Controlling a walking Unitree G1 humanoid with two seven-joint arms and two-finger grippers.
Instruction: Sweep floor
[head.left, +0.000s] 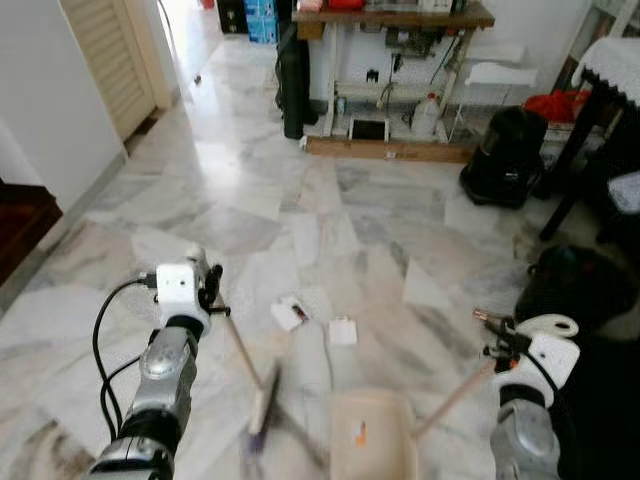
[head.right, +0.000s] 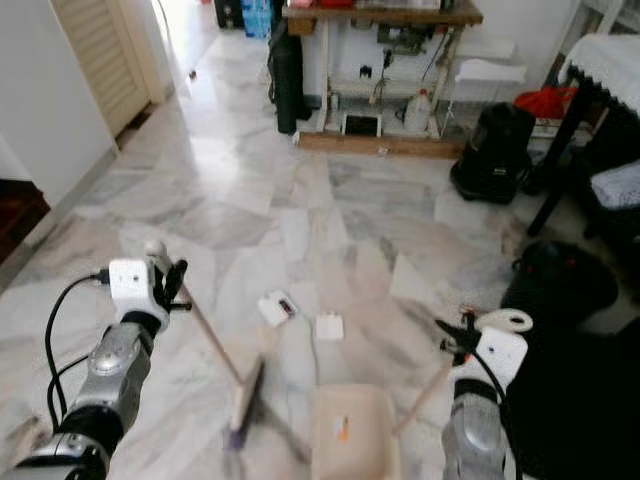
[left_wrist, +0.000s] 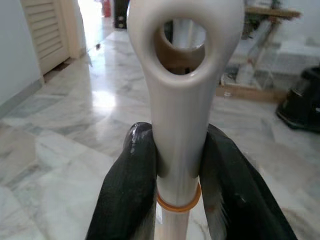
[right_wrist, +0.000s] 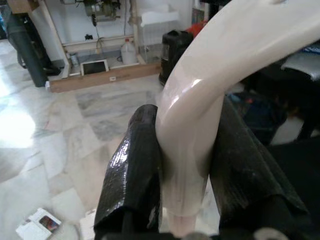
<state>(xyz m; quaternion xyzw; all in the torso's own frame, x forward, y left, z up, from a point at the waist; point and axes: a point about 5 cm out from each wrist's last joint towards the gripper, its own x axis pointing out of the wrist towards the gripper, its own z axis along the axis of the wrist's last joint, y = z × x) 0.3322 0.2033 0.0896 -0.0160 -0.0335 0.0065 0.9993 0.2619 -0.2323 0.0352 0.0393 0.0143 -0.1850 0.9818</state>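
Left gripper (left_wrist: 175, 165) raised at lower left, silver forearm angled up, black cable looping beside it. Clamped on broom handle (left_wrist: 180, 100) near its top, black fingers (left_wrist: 132, 185) pressed against both sides just above an orange ring; hanging hole at handle tip above the fingers. Handle slanting down and toward centre to broom head (head.left: 263, 400), blurred, low on floor (head.left: 200, 200).

Right gripper (right_wrist: 185, 165) at lower right, forearm upright, closed around curved cream dustpan handle (right_wrist: 210, 90), one finger (right_wrist: 130, 170) on each side. Handle shaft running down and toward centre to dustpan (head.left: 372, 430), cream tray resting on floor between the two arms, just beside broom head.

Two bits of litter ahead of dustpan: small white box (head.left: 290, 313) with dark print, and white card (head.left: 342, 331) just beside it.

Floor of glossy grey-veined white marble tiles, bright glare toward doorway at far left. Louvred door (head.left: 110, 50) at left wall. Wooden shelf unit (head.left: 395, 70) at far wall holding cables, white jug (head.left: 426, 115), tablet-like screen (head.left: 368, 129). Tall black bag (head.left: 293, 80) beside shelf unit. Black vacuum-like canister (head.left: 503, 155) at right, dark table leg and cloth-covered table (head.left: 615, 60) at far right, round black object (head.left: 575, 285) near right arm.
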